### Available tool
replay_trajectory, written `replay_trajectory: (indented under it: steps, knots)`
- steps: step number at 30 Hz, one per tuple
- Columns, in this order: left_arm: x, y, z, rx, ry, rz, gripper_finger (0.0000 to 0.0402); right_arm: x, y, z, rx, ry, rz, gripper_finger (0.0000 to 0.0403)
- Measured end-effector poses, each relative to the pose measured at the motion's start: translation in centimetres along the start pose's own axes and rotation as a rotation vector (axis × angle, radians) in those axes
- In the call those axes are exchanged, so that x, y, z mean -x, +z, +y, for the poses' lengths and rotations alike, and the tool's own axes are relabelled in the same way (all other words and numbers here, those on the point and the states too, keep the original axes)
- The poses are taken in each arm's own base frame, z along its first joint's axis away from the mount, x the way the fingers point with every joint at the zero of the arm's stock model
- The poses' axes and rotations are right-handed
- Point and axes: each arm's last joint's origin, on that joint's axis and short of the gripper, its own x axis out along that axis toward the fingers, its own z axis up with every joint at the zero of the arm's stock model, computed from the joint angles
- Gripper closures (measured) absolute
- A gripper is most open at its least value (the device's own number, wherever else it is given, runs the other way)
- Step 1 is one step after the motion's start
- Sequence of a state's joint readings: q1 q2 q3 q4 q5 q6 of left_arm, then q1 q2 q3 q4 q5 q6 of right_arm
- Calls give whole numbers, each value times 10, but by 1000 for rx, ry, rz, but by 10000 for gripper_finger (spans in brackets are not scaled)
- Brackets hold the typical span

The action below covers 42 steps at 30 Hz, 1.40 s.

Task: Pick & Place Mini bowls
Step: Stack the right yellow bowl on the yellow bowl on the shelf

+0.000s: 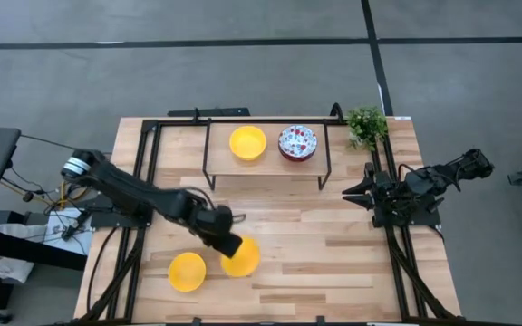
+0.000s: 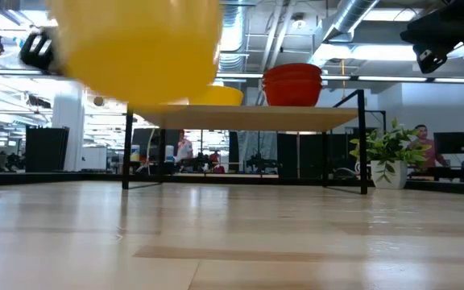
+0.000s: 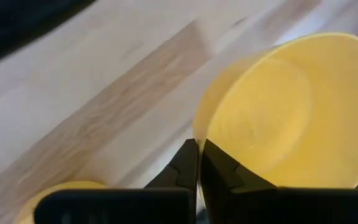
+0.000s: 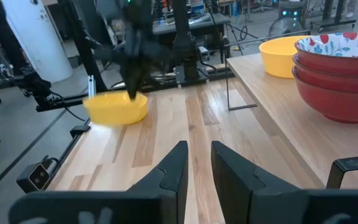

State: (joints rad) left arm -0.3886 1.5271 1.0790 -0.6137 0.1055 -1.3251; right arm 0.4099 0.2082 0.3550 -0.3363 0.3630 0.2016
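Yellow mini bowl (image 1: 242, 257) pinched at rim by left gripper (image 1: 227, 243), fingers closed on bowl wall, held over front-left of wooden table (image 1: 333, 244). Second yellow bowl (image 1: 187, 272) just beside it. Third yellow bowl (image 1: 247, 143) and stacked floral bowls (image 1: 297, 142) sit on raised shelf (image 1: 265, 165) (red outside). Right gripper (image 1: 359, 193) waits at right edge, fingers slightly apart, empty.

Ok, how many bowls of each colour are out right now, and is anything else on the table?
Yellow bowls: 3, one on the shelf, one on the table, one held by the left gripper.
Floral bowls, red outside: 3, stacked on the shelf.
Green plant: 1.
Total: 7 things, 6 of them bowls.
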Motion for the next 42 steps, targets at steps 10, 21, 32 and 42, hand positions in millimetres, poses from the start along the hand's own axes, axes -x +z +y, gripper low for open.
replay_trajectory:
  steps: [10,21,32,42]
  knots:
    - [116,34,23,163,-281,-366,398,0,0,0,0,0,-1,342]
    - [192,78,58,263,-365,-682,399,0,0,0,0,-1,0,342]
    - [238,150,53,194,-359,-702,399,0,0,0,-6,-1,0,342]
    - [263,182,51,205,-163,-599,399,0,0,0,-8,-1,0,342]
